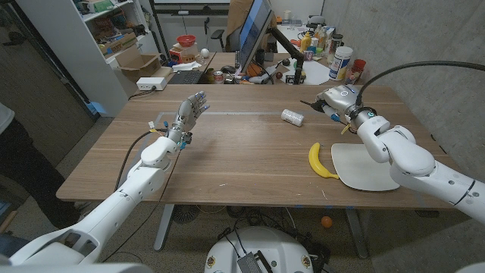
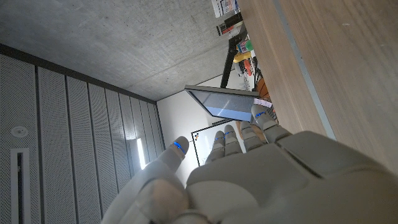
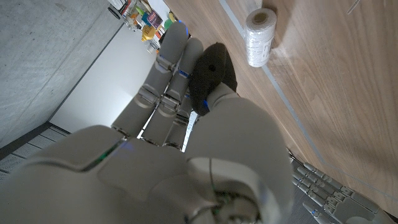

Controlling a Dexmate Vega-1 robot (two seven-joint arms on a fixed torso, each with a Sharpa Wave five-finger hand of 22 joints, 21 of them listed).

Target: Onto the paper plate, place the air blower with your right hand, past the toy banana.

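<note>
My right hand (image 1: 339,98) is raised over the table's far right part and grips the black rubber air blower (image 3: 211,73), whose dark tip (image 1: 314,104) sticks out toward the table's middle. Between fingers and thumb, the blower's bulb bulges out in the right wrist view. The yellow toy banana (image 1: 321,162) lies nearer the front edge, against the left rim of the white paper plate (image 1: 367,168). Both lie in front of the right hand. My left hand (image 1: 189,115) is lifted over the left half of the table, fingers spread and holding nothing.
A small white roll (image 1: 292,117) (image 3: 260,28) lies on the wood left of the right hand. A monitor (image 1: 252,30), bottles (image 1: 341,64) and boxes crowd the desks behind the far edge.
</note>
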